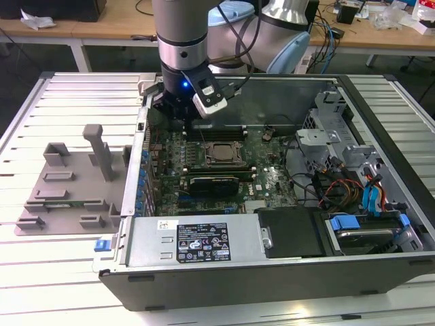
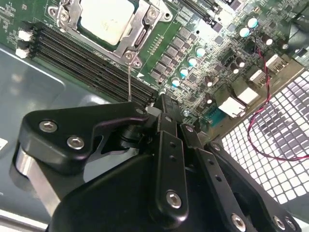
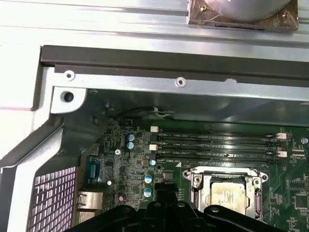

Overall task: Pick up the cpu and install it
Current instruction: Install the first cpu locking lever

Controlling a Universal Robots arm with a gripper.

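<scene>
Cpu [image 2: 105, 19] seated in socket [image 2: 141, 35], near gripper [image 2: 161, 100]; jaws closed, empty.

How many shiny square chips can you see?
1. The cpu lies in the socket frame on the green board, beside the black slots. The arm may hide others.

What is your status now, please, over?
Gripper shut, empty, above the board near the memory slots. Cpu lying in its socket. Nothing lies on it.
</scene>
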